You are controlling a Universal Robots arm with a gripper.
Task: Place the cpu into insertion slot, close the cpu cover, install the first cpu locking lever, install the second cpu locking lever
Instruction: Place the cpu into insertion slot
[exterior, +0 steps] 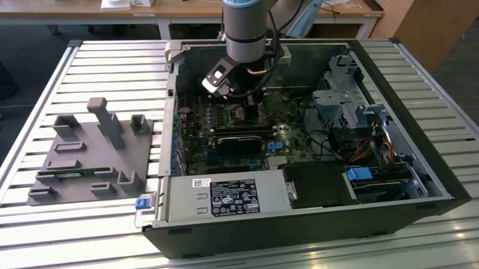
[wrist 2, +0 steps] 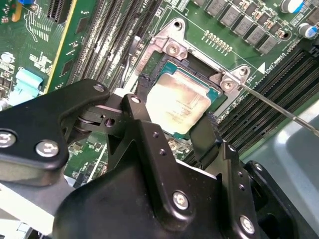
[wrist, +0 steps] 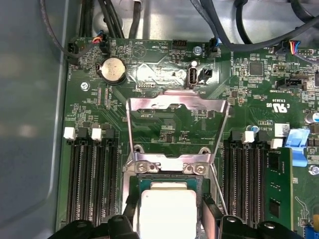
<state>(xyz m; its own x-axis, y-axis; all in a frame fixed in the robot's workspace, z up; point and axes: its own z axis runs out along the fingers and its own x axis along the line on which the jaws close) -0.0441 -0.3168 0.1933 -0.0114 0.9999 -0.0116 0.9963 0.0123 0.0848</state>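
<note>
The cpu, a silvery square chip, lies flat in the insertion slot, whose teal rim shows around it. My gripper hangs just above it, its black fingers straddling the chip. In the first wrist view, narrow gaps show between the cpu and the fingers, so the gripper is open. The cpu cover, a silver frame, stands swung back from its hinge. A thin locking lever sticks out unlatched beside the slot. In the exterior view the gripper is inside the computer case.
Long black memory slots flank the socket on both sides. A coin battery and cables lie beyond the cover. The case holds a power supply and a drive cage. A grey fixture tray sits at the exterior view's left.
</note>
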